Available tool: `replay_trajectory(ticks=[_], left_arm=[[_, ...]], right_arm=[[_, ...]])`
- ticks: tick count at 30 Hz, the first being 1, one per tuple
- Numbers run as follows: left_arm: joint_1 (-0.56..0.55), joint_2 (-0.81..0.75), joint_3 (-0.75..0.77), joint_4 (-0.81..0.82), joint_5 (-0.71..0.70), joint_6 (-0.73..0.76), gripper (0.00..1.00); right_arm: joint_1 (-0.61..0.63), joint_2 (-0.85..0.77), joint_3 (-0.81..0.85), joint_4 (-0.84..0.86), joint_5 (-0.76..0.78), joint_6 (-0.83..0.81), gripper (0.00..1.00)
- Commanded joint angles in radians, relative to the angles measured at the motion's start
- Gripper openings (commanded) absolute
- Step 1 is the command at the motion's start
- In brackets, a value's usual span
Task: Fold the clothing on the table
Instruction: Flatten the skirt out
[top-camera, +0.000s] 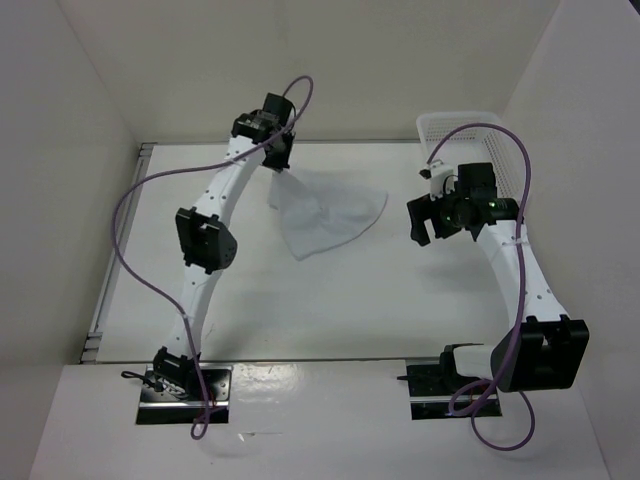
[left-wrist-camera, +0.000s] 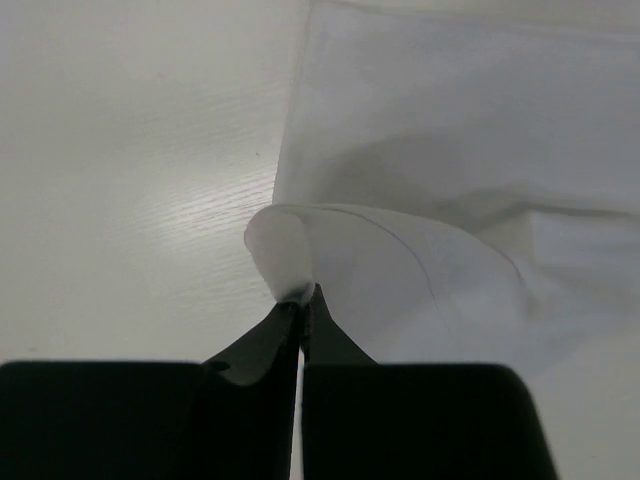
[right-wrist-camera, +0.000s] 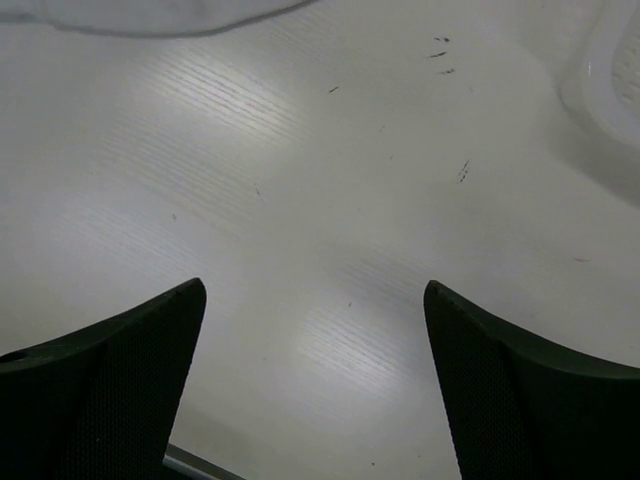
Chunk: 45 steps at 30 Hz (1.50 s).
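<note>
White, thin creased fabric garment (top-camera: 325, 212): lies rumpled and unfolded on the far middle of the smooth white rectangular surface (top-camera: 330, 310), spreading rightward and nearward from its far-left corner. Left fingers (left-wrist-camera: 288, 322): clenched on that corner, a small curl of cloth pinched at the tips, with the rest of the fabric lying ahead and to their right. Right fingers (right-wrist-camera: 150, 340): released, spread wide, empty, hovering over bare surface between the garment and the white plastic mesh basket (top-camera: 465, 130); the garment's edge shows only at the far left of their view. Judgement: the left arm is nearer and holds the cloth, so the fold likely means carrying the pinched corner across toward the garment's right side.
</note>
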Motion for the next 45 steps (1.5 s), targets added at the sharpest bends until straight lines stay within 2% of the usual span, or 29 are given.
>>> replay_trajectory(ticks=[1,2,8,16,18,22,25,28,33,35,40,45], left_arm=[[0.001,-0.347,-0.009,0.048,-0.020,0.035,0.00],[0.001,-0.425,-0.029,0.058,-0.020,0.035,0.00],[0.001,-0.669,-0.177,0.099,-0.077,0.088,0.00],[0.001,-0.874,-0.371,0.150,-0.154,0.197,0.00],[0.001,-0.897,-0.441,0.159,-0.167,0.220,0.00],[0.001,-0.900,-0.533,0.159,-0.100,0.220,0.00],[-0.046,-0.871,-0.595,0.168,-0.086,0.220,0.00],[-0.098,-0.842,-0.595,0.168,-0.054,0.220,0.00],[-0.109,-0.747,-0.376,0.088,0.118,0.220,0.00],[-0.121,-0.725,-0.342,0.079,0.188,0.229,0.00],[-0.213,-0.679,-0.293,0.070,0.188,0.239,0.00],[-0.213,-0.702,-0.234,0.048,0.210,0.239,0.00]], right_arm=[[-0.008,-0.003,0.049,-0.017,-0.073,0.001,0.93],[-0.008,0.008,0.049,-0.017,-0.082,-0.008,0.93],[0.001,0.055,0.107,-0.017,-0.194,-0.008,0.92],[0.033,0.099,0.147,-0.026,-0.229,-0.019,0.89],[0.033,0.088,0.147,-0.026,-0.229,-0.019,0.89],[0.033,0.030,0.117,-0.026,-0.206,-0.019,0.89],[0.033,0.002,0.093,-0.017,-0.180,-0.019,0.89],[0.033,-0.044,0.072,-0.017,-0.145,-0.019,0.89],[0.033,-0.087,0.029,-0.017,-0.088,-0.009,0.89],[0.033,-0.107,0.029,-0.017,-0.076,-0.009,0.89],[0.003,-0.116,0.020,-0.007,-0.079,0.000,0.89],[-0.023,-0.116,0.029,-0.007,-0.091,0.000,0.89]])
